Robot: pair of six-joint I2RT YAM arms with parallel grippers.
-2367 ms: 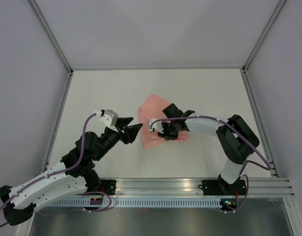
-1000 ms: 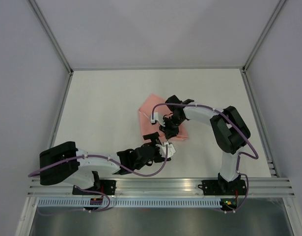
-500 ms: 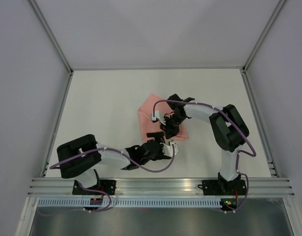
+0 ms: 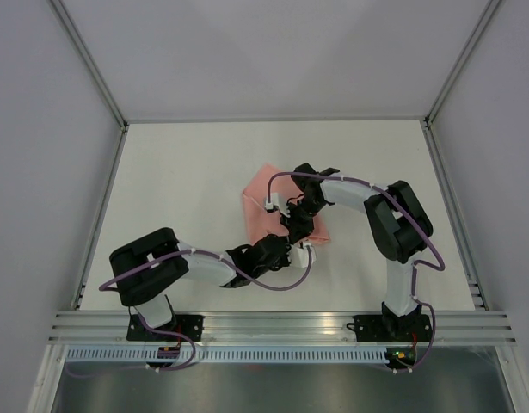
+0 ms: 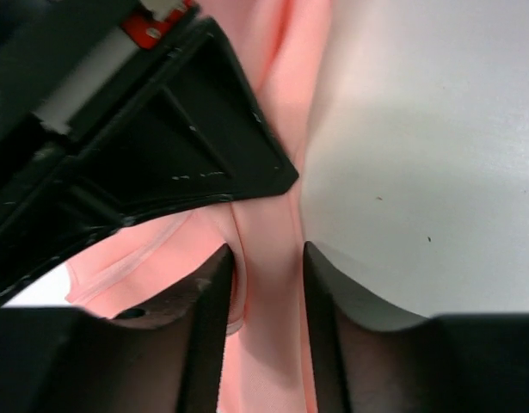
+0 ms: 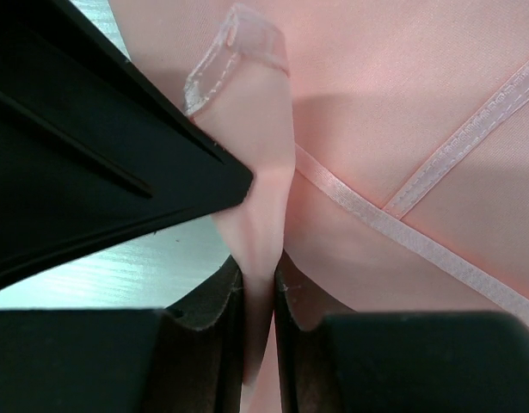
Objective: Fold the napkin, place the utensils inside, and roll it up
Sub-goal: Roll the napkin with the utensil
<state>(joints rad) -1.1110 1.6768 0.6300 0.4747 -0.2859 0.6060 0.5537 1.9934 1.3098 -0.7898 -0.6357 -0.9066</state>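
The salmon-pink napkin [image 4: 262, 191] lies folded at the middle of the white table. My right gripper [image 4: 297, 225] is over its near right part, shut on a raised fold of the napkin [image 6: 402, 103], which is pinched thin between the fingertips [image 6: 258, 267]. My left gripper [image 4: 292, 249] reaches in from the near left, right against the right gripper [image 5: 161, 146]. Its jaws [image 5: 262, 258] straddle a ridge of the napkin [image 5: 268, 284], and the cloth touches both fingers. No utensils are in view.
The white table [image 4: 178, 172] is closed in by grey walls at the left, back and right. An aluminium rail [image 4: 281, 325] with both arm bases runs along the near edge. The left gripper's black body [image 6: 92, 146] fills the left of the right wrist view.
My left arm has swung from the near left up to the napkin's near edge, and its jaws have narrowed around the cloth ridge. The right gripper has kept its pinch, nearly still.
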